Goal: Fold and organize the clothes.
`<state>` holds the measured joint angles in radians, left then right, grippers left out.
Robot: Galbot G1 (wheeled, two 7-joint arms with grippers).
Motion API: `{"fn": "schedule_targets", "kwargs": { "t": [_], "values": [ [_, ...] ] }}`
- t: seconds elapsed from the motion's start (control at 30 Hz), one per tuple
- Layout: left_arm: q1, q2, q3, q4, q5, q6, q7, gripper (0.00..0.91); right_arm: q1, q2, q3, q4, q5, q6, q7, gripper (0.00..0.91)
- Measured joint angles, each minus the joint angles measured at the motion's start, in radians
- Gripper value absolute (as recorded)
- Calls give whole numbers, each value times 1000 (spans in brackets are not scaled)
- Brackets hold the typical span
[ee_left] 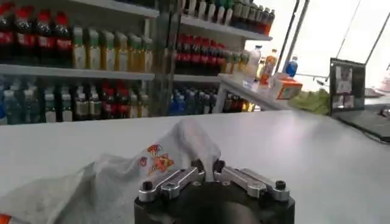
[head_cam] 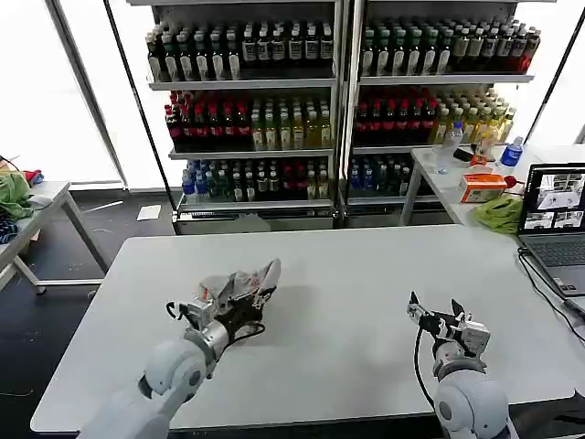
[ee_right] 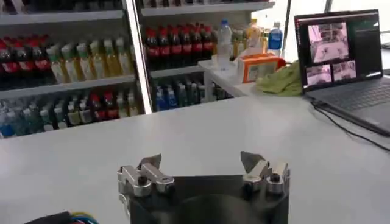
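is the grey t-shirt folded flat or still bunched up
Bunched up. The grey cotton T-shirt is gathered into a crumpled heap on the white table, pinched in the shut left gripper, its multicoloured print creased.

T-shirt (ee_left: 122, 173): soft matt grey cloth, crumpled, small printed patch | table (head_cam: 347, 274): smooth white top, faint sheen | left gripper (ee_left: 207, 173): brushed silvery metal fingers on black matt body | right gripper (ee_right: 201, 167): same metal, dark screws | far shelves: glossy bottles (head_cam: 247, 123)
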<state>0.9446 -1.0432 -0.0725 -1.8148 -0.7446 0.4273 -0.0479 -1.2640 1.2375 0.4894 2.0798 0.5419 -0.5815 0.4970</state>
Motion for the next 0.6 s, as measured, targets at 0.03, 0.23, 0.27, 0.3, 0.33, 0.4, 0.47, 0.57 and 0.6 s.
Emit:
{"fn": "schedule_targets", "kwargs": {
  "t": [0.03,0.23,0.27,0.3,0.33,0.4,0.47,0.57,0.6],
  "values": [
    [-9,-10,7,8,-5,-3,-1,907,2,0,-1,-3,0,0,-1,907],
    [-38,-56,26,25,-49,-38,6,907,13,3,-12,-18,-2,0,-7,907],
    [-40,-60,27,25,-57,-45,9,907,15,3,-14,-20,-2,0,-8,907],
    [-42,-63,27,25,-62,-50,11,907,17,4,-16,-22,-2,0,-8,907],
    [-43,-65,27,24,-67,-54,11,907,19,5,-18,-25,-1,1,-8,907],
    [-43,-67,26,23,-73,-58,10,907,23,6,-22,-29,3,1,-9,907],
    [-43,-65,19,19,-77,-58,6,907,28,6,-26,-30,13,1,-8,907],
    [-38,-52,3,11,-77,-53,-4,907,37,8,-36,-31,46,1,-6,907],
    [-35,-43,-6,6,-77,-48,-10,907,42,9,-40,-34,61,1,-5,907]
  ]
}}
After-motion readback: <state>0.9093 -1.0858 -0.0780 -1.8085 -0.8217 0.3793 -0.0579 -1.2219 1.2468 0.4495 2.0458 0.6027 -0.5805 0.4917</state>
